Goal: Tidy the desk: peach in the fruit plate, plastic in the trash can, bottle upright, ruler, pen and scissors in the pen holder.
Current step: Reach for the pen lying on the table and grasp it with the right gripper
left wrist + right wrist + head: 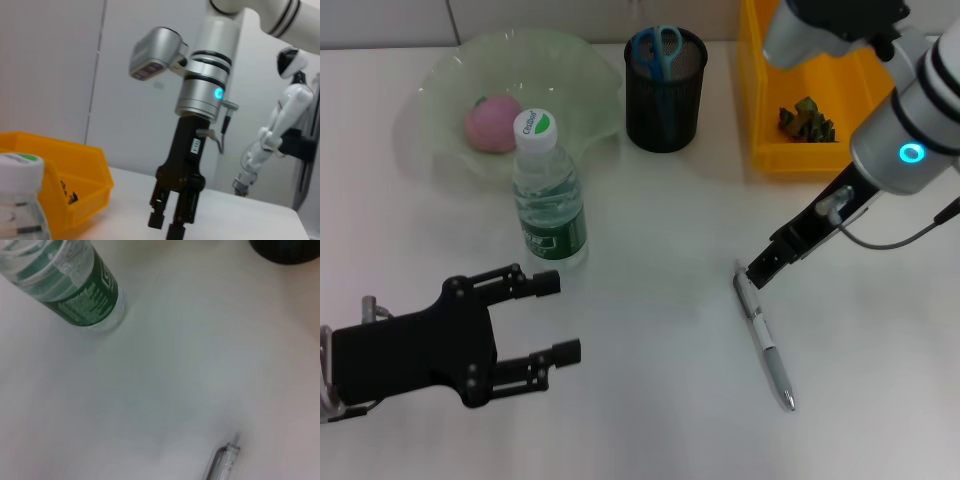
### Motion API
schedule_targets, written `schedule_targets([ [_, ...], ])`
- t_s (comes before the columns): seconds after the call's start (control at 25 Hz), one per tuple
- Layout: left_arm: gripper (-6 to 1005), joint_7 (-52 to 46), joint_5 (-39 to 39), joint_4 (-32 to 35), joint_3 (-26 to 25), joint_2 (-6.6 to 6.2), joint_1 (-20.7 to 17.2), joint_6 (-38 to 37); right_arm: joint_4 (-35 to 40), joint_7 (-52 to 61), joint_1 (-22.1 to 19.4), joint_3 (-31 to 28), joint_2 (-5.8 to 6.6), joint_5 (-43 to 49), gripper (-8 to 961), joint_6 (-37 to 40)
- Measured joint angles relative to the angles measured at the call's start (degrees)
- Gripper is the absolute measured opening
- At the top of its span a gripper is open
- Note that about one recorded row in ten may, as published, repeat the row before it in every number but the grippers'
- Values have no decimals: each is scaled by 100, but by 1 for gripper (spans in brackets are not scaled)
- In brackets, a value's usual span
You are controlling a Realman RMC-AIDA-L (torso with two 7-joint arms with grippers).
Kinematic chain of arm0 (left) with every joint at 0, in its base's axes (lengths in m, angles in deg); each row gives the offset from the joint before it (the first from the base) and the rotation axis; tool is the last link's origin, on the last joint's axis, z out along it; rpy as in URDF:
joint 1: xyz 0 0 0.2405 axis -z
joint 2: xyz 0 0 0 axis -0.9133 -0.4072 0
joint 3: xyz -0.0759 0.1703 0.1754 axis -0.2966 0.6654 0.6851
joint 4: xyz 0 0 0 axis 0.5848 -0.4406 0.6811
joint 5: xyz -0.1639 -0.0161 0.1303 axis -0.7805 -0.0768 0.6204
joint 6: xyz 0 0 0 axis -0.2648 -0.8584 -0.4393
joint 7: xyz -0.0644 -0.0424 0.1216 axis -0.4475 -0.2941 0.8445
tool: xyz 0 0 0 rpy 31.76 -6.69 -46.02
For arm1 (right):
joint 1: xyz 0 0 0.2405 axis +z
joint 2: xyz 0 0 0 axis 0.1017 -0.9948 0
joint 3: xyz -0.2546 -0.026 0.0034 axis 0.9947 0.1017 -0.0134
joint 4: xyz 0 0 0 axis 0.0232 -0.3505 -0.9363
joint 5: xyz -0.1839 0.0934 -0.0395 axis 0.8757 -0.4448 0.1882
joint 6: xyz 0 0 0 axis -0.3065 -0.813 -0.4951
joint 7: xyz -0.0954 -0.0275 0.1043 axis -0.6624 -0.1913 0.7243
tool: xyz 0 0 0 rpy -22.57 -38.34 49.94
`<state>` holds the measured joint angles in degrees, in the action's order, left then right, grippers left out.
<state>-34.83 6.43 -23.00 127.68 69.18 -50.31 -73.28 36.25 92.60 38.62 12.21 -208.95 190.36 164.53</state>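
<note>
A silver pen [764, 340] lies flat on the white desk, its upper end also showing in the right wrist view [223, 464]. My right gripper [758, 272] hangs just above that upper end, nearly fully open with nothing between its fingers; the left wrist view shows it too [166, 226]. The bottle [548, 195] stands upright. A pink peach [492, 124] rests in the green glass plate [582, 75]. Blue-handled scissors [658, 50] stand in the black mesh pen holder [665, 105]. Crumpled green plastic [807, 122] lies in the yellow bin [758, 90]. My left gripper [555, 318] stays open at the near left. The ruler is out of view.
The bottle stands between the plate and my left gripper, close to its upper finger. The yellow bin sits at the back right, beside the pen holder. A second white robot [280, 130] stands beyond the desk.
</note>
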Motion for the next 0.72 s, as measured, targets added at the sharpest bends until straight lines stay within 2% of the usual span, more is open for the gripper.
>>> schedule_targets([
  [0.4, 742, 132, 168, -33, -10, -30, -66, 36, -278, 416, -256, 801, -19, -122, 700, -1061],
  [0.72, 742, 140, 178, -53, -20, -39, -72, 61, -489, 472, -291, 1086, -17, -102, 698, -1420],
])
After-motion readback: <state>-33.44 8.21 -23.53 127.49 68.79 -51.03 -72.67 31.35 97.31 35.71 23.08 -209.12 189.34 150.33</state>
